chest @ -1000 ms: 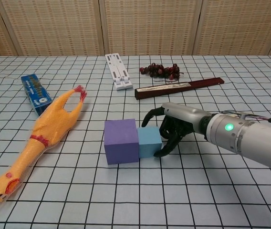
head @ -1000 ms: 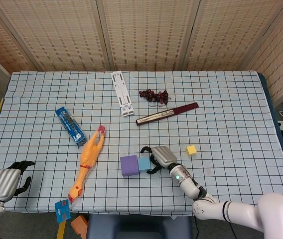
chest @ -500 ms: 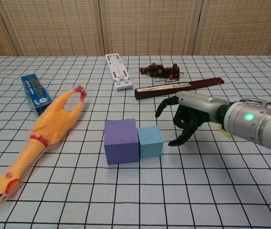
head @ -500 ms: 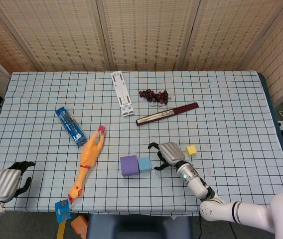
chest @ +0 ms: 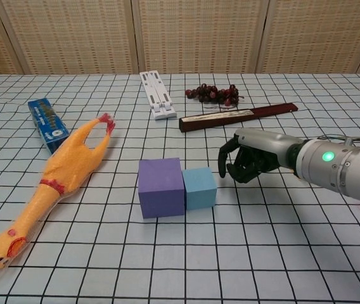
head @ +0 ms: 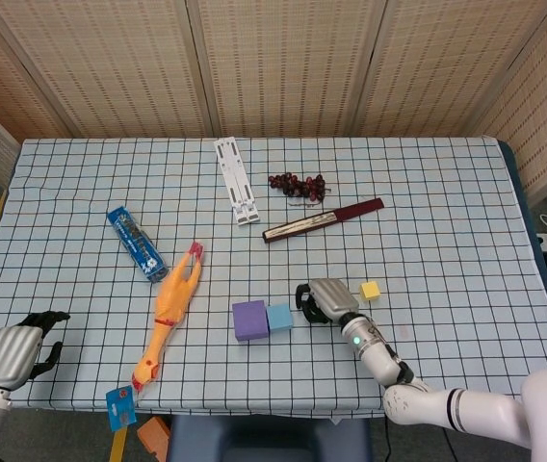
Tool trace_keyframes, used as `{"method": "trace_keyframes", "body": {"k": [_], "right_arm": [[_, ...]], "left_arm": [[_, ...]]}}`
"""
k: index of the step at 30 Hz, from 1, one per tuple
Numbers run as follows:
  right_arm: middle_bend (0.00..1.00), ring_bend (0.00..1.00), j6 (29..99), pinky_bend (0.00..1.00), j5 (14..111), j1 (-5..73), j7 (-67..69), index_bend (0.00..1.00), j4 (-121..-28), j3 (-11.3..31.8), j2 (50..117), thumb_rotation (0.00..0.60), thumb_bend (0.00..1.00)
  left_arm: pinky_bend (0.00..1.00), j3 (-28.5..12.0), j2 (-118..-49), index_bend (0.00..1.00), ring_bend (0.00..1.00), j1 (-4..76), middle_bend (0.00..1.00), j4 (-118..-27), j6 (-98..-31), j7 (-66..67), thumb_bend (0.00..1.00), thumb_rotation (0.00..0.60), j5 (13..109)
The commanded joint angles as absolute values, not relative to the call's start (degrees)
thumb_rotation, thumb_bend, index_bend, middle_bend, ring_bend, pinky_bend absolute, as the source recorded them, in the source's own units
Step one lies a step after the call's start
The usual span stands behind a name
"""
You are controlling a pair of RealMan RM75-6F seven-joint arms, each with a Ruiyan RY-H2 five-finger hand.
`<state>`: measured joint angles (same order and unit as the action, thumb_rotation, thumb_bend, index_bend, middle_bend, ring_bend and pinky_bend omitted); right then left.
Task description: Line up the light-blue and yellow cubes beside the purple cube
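The right hand (chest: 248,159) is seen low over the checked tablecloth (head: 447,221), its fingers curled in on nothing, just beside the light-blue cube (chest: 199,187) at that cube's 3 o'clock but apart from it. The light-blue cube is set against the right face of the purple cube (chest: 161,187), the two touching in a row near the front middle of the table. In the head view the yellow cube (head: 370,290) is found alone at about 2 o'clock from the right hand, near it and not held.

Beyond the cubes, at 10 o'clock, a rubber chicken (head: 170,310) is laid at a slant, with a blue packet (head: 137,243) further out in the same direction. At 12 o'clock from the cubes a dark red folded fan (head: 322,220), a bunch of dark grapes (head: 297,184) and a white folding stand (head: 236,179) are placed.

The left hand (head: 15,348) is seen at the table's near-left corner, fingers curled in loosely and holding nothing.
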<state>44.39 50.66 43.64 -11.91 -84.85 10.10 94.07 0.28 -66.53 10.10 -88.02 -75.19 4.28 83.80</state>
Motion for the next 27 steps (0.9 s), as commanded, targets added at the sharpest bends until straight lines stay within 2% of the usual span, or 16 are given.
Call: {"method": "trace_keyframes", "body": {"k": [1,9,27], "right_arm": [[0.9,0.93,43.04,1.0,50.89,43.87,-10.44,0.54,-84.69,10.1,93.95,0.6,0.6],[0.9,0.93,40.08,1.0,54.34,43.77,-5.2,0.54,-82.64,9.91,94.71,0.6,0.6],[0.9,0.93,38.0,1.0,63.27,43.67,4.63,0.54,-76.72,10.02,97.66,0.6,0.61]], "left_arm": [[0.56,0.32,-66.54,0.3,0.29,10.11,0.31,-88.02,-75.15,4.23,0.49,0.6,83.82],[0.56,0.54,-66.61,0.3,0.29,9.91,0.31,-88.05,-75.44,4.31,0.49,0.6,84.06],[0.56,0.65,-66.45,0.3,0.29,9.93,0.31,-88.11,-75.43,3.91,0.49,0.6,84.31]]}}
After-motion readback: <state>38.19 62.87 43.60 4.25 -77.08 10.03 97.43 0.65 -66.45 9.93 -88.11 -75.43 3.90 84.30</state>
